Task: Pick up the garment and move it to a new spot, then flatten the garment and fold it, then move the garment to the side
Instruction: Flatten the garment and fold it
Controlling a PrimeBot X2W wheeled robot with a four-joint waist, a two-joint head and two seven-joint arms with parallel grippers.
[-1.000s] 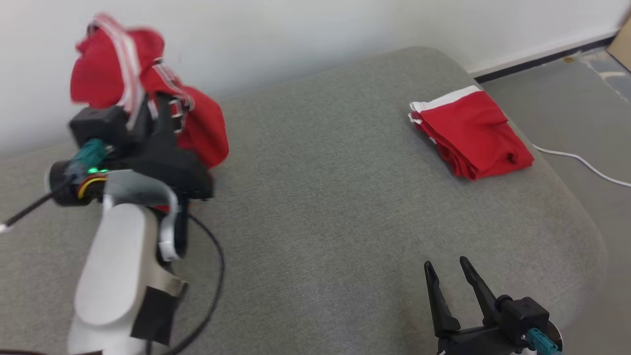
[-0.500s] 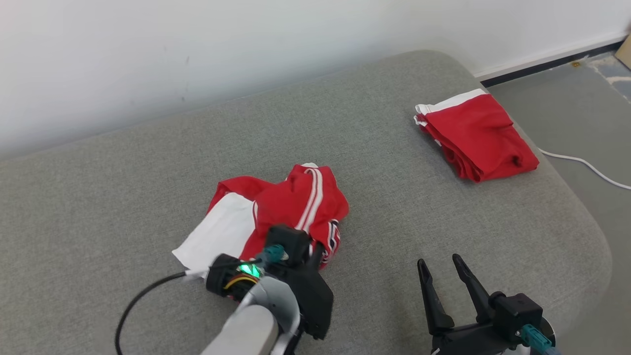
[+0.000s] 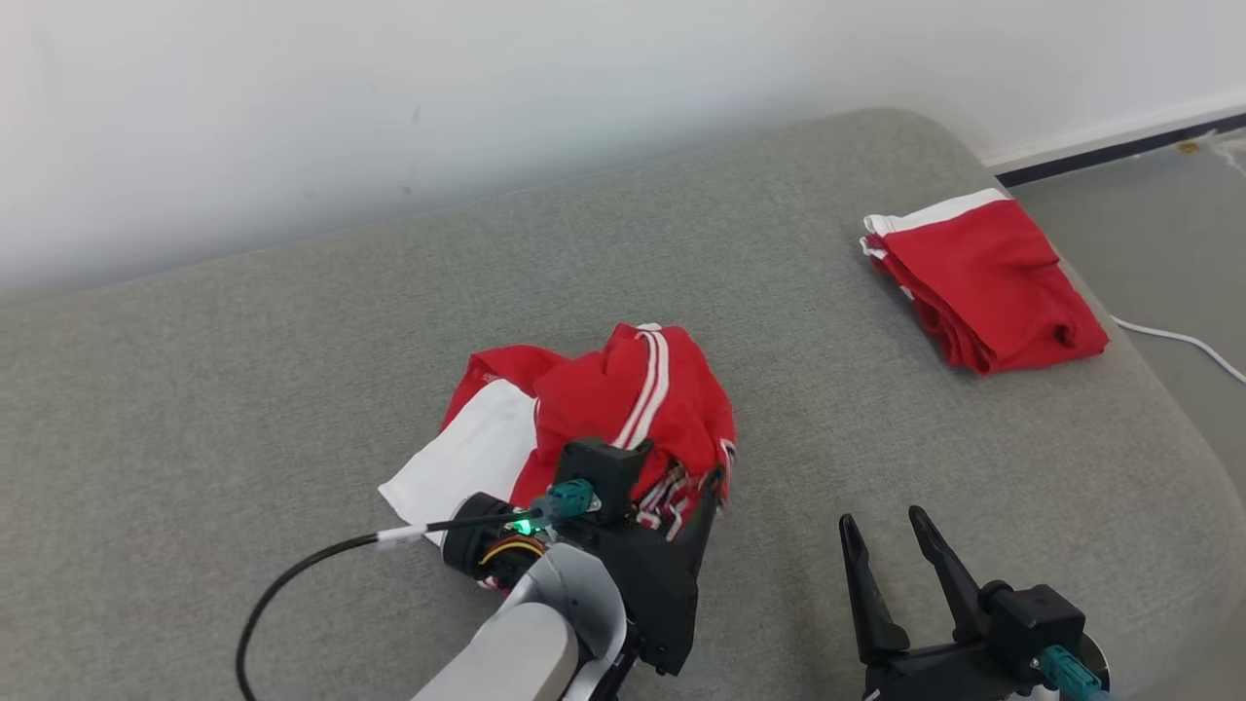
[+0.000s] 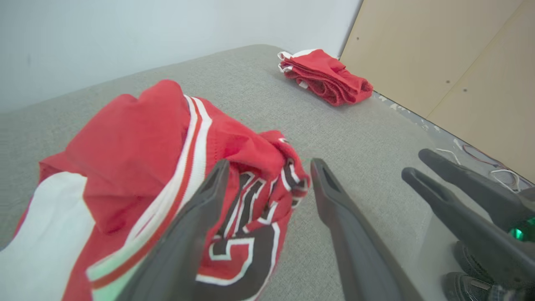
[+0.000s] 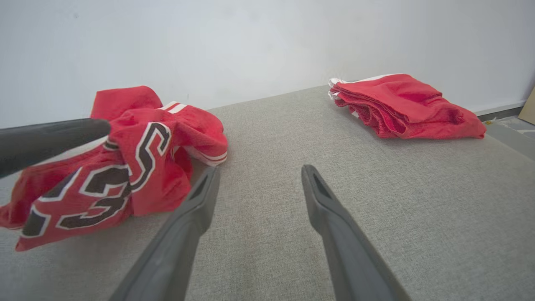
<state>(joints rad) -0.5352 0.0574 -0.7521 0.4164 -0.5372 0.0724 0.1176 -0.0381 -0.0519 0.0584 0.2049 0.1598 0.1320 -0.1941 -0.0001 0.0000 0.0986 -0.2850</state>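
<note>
Right gripper: nearest item, above the grey cushion, right of the garment and apart from it; fingers spread wide, empty.
Left gripper: at the garment's near edge; fingers parted wide over the cloth, clamping nothing.
Garment: red jersey with white stripes and black numerals, crumpled in a heap mid-cushion.
Folded red garment: beyond the heap to its right, well apart, at the cushion's far corner.

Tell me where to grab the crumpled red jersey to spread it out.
Take the white panel at its outer corner, coming low from the robot's left: it lies flat on the cushion, clear of the bunched red folds, so it probably pulls open cleanly.
</note>
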